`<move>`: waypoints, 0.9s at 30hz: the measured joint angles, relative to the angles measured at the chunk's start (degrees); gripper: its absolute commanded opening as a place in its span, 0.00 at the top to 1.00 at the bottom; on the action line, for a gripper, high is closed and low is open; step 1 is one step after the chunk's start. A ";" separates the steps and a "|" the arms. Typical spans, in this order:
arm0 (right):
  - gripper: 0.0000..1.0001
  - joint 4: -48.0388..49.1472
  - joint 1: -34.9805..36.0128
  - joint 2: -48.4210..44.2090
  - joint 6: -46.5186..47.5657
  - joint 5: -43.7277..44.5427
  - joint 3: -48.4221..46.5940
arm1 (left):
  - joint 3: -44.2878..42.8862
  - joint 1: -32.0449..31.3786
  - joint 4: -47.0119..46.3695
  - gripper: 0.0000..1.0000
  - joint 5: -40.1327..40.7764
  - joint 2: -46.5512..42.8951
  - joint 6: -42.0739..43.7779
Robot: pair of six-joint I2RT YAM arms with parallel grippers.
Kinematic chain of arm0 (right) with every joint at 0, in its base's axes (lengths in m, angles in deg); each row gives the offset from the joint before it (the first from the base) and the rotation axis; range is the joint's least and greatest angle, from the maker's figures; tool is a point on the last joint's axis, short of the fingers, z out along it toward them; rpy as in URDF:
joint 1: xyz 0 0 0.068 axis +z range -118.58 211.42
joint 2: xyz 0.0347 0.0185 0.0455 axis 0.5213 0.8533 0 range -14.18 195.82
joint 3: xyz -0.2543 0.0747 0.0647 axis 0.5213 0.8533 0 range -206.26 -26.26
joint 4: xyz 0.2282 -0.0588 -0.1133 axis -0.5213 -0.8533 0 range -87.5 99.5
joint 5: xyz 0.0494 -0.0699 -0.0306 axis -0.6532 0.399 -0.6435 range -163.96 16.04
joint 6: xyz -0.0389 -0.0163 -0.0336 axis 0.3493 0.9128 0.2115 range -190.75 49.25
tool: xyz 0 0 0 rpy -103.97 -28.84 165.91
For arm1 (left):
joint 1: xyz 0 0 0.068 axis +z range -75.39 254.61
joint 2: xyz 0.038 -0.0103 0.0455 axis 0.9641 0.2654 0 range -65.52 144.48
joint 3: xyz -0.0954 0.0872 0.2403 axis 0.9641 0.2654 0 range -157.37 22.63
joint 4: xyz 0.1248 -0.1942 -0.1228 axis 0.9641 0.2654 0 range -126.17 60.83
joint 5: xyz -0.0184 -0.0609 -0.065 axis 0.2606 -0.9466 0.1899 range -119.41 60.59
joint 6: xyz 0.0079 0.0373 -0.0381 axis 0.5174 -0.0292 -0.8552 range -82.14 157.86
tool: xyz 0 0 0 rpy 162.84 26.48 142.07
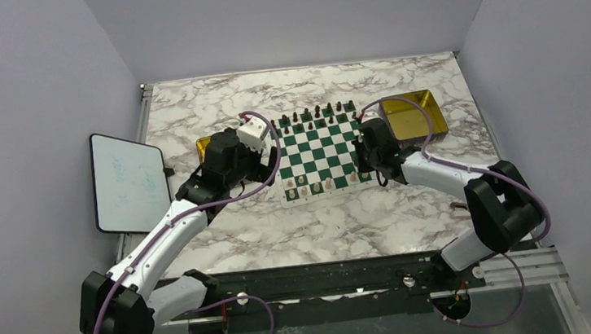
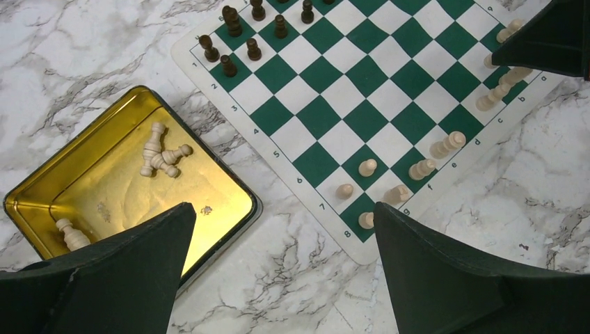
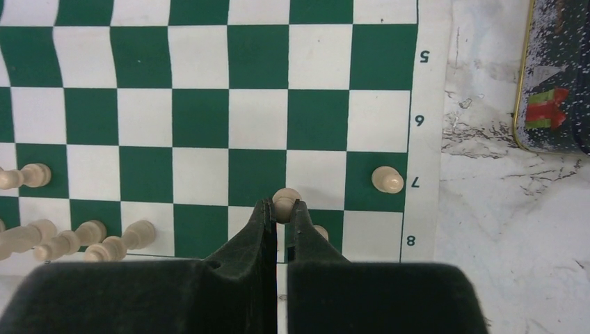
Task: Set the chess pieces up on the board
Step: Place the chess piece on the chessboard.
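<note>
The green and white board [image 1: 319, 152] lies mid-table. Several cream chess pieces [image 2: 421, 168] stand along its near rows, and dark ones [image 2: 229, 42] along the far rows. More cream pieces [image 2: 163, 156] lie in the gold tray [image 2: 118, 188] left of the board. My left gripper [image 2: 283, 209] is open and empty over the marble between that tray and the board's corner. My right gripper [image 3: 282, 205] is shut on a cream pawn [image 3: 286, 197] over the near rows by the right edge. A second pawn [image 3: 387, 179] stands one square to its right.
A second gold tray [image 1: 411, 115] sits at the board's far right, just behind the right arm. A small whiteboard [image 1: 126, 182] lies at the table's left edge. Cream pieces [image 3: 69, 236] crowd the near row left of the right gripper.
</note>
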 measured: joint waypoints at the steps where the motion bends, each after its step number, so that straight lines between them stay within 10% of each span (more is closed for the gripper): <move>1: 0.99 0.07 -0.07 0.61 0.00 0.04 -0.02 | 0.22 0.00 0.02 0.01 0.31 -0.26 -0.02; 27: 0.99 -0.74 -0.83 5.84 -0.02 1.31 -2.05 | 0.85 0.00 0.61 0.01 1.51 -0.94 0.00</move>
